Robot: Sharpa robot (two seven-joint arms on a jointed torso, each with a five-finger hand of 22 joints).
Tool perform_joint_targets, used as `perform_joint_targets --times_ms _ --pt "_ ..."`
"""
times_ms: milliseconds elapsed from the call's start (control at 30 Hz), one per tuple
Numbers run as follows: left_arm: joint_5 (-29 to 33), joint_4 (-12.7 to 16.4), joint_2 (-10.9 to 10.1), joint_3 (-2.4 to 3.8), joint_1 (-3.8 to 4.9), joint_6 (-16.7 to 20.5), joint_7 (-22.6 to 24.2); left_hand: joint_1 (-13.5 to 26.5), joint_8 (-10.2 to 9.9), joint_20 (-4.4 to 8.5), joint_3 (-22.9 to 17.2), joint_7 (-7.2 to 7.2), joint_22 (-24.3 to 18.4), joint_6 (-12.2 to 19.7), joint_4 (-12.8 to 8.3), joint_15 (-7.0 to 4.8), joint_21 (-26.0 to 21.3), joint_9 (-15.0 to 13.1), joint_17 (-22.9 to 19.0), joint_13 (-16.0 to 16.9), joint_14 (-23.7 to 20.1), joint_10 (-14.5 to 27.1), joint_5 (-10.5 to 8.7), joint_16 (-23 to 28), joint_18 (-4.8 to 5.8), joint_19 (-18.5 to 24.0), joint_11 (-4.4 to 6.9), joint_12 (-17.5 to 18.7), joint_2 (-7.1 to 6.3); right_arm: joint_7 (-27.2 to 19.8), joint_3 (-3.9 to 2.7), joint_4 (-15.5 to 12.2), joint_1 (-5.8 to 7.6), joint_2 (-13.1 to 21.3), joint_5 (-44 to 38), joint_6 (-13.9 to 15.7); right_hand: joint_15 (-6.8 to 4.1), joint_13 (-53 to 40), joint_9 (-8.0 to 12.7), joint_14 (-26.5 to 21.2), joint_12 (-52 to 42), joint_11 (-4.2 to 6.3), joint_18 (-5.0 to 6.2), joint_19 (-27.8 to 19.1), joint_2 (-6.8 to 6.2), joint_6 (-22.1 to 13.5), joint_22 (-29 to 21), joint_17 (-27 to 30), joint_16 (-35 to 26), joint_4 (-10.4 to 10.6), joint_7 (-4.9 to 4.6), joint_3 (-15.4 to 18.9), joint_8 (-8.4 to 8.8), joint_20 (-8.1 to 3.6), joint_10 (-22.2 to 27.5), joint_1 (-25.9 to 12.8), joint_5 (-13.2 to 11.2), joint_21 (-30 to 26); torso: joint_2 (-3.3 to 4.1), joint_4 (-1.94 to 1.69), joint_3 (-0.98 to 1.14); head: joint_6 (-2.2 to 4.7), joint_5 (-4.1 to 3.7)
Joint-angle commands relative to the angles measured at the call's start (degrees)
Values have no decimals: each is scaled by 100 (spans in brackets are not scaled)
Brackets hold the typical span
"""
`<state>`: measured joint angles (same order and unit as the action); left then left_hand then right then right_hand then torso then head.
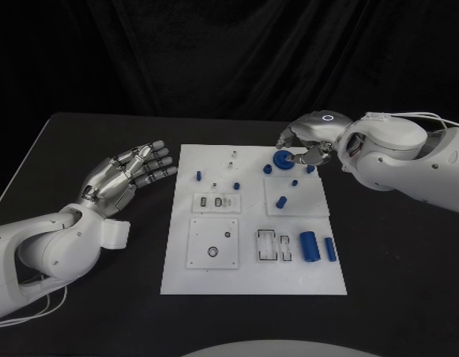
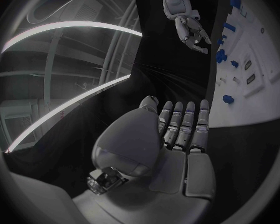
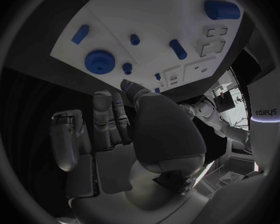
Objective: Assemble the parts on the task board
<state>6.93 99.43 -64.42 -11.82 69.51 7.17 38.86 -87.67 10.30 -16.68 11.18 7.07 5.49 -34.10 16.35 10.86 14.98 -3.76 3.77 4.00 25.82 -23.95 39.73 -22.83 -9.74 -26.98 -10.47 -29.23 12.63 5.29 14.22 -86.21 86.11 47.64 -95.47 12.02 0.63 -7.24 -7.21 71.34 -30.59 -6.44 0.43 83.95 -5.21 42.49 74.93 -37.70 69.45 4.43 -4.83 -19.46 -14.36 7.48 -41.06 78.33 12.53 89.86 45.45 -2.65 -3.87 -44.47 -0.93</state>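
Two silver hands frame what I watch. My left hand (image 1: 131, 172) is held above the matte black table (image 1: 68, 149) beside the white rectangular task board (image 1: 253, 279), fingers straight and spread, grasping nothing. On the board's far edge sits a round blue toothed gear (image 1: 282, 160); my right hand (image 1: 307, 148) hovers just beside it, fingers loosely curled, apparently empty. My right wrist view reveals the gear's teeth (image 3: 99, 61) and smooth blue cylinders (image 3: 221, 10).

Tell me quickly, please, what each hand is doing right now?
Left hand: open, fingers spread, holding nothing.
Right hand: cannot be told; beside the round blue toothed gear.
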Motion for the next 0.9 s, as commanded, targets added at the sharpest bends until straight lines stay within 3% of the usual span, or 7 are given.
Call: perform_joint_targets --times_ms 33,233,900 --pt "67 7 2 6 17 -95 1157 -74 10 -2 -60 55 -12 17 -4 58 -27 3 -1 -9 -17 8 50 -33 73 18 -62 -25 -13 47 -4 41 -62 -29 -142 227 0 2 4 13 35 11 -43 605 -38 -35 1507 17 0 33 -5 12 40 -38 -48 -9 -60 14 -10 -3 -5 -24 -7" --pt "97 1 8 6 17 -111 1142 -87 4 -3 -81 66 -17 27 -3 64 -34 5 -2 -11 -34 24 57 -32 81 26 -75 -26 -17 1 -4 113 -151 -92 -143 335 -2 -10 0 33 51 13 -43 605 -34 -37 1507 -6 15 67 -34 59 107 -42 -104 -15 -145 14 -18 2 -8 -23 0" --pt "135 -55 51 3 14 -175 1104 -106 -6 -3 -117 83 -24 47 -3 73 -42 7 -2 -12 -52 42 70 -35 92 37 -91 -30 -18 -204 -5 545 -395 -522 -144 396 10 -18 -10 57 79 2 -43 605 21 -19 1507 -33 36 87 -72 54 175 -37 -189 32 -79 14 -39 12 -14 -49 -15"
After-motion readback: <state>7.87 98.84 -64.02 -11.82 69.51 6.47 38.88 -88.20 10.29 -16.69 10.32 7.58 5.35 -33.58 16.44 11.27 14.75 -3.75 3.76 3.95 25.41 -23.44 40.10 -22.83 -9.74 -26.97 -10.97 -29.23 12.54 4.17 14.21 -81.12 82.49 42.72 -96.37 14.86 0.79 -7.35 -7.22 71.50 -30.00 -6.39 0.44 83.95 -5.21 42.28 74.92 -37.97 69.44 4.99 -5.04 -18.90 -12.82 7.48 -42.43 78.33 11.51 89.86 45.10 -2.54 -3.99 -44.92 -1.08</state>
